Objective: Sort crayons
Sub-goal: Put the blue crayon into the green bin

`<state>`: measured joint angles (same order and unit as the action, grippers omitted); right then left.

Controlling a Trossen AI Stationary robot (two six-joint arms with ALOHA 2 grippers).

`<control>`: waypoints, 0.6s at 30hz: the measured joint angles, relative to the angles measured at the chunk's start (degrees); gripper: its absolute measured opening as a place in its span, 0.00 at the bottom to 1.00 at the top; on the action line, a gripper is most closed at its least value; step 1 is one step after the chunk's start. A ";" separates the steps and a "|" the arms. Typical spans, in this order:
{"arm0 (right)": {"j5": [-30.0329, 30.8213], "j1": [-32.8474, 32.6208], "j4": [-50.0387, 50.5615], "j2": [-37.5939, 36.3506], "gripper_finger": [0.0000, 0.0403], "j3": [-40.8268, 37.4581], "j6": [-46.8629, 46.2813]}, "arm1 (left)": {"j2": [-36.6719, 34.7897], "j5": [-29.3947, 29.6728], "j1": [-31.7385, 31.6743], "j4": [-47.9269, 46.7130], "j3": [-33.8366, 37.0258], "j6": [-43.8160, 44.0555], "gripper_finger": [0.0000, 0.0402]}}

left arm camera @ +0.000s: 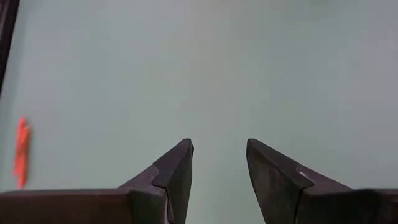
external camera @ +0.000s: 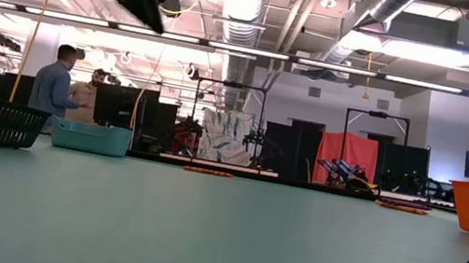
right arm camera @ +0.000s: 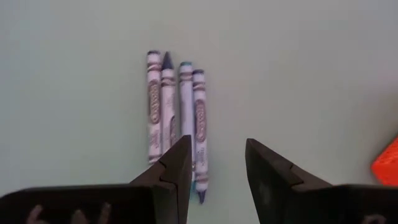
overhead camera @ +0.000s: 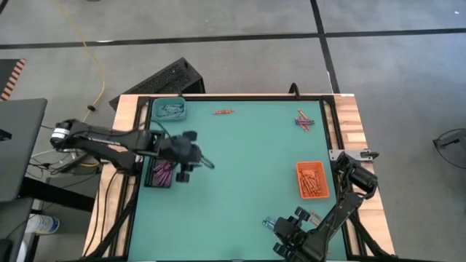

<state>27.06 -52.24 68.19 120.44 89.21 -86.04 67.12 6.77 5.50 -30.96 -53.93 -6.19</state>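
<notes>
My left gripper (overhead camera: 204, 163) is open and empty, held high over the teal table just right of the black tray (overhead camera: 159, 174), which holds purple crayons. Its wrist view (left arm camera: 219, 152) shows bare table and two orange-red crayons (left arm camera: 22, 153). My right gripper (overhead camera: 279, 226) is open at the near edge, above several pale blue-grey crayons (right arm camera: 177, 115) that lie side by side flat on the table; its fingers (right arm camera: 217, 152) touch none of them. Orange-red crayons (overhead camera: 223, 112) lie at the far middle, and a mixed small heap (overhead camera: 303, 122) lies at the far right.
The teal tray (overhead camera: 170, 110) with pale crayons stands at the far left. The orange tray (overhead camera: 312, 180) with orange-red crayons stands at the right, close to my right arm. The middle of the table is bare mat. People stand in the room behind the table (external camera: 58, 80).
</notes>
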 joint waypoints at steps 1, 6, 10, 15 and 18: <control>0.05 0.28 -0.27 -0.02 0.35 -0.59 0.00 | 0.33 0.12 1.42 1.47 0.00 0.44 0.35; -0.90 1.10 -2.90 0.07 0.35 -3.12 0.44 | 1.33 3.33 7.42 5.62 -0.05 1.33 0.35; -1.04 1.70 -3.02 0.07 0.35 -3.13 1.04 | 2.06 5.74 10.28 5.86 -0.04 1.34 0.35; -1.48 2.43 -4.19 0.07 0.35 -3.13 2.86 | 3.43 6.78 11.47 6.89 -0.02 1.29 0.35; -1.50 2.63 -4.42 0.07 0.35 -3.13 3.37 | 4.04 6.65 11.76 6.98 0.01 1.39 0.35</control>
<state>25.56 -49.60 63.77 120.51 86.08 -82.67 71.16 13.42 17.26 -23.98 -53.93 -4.80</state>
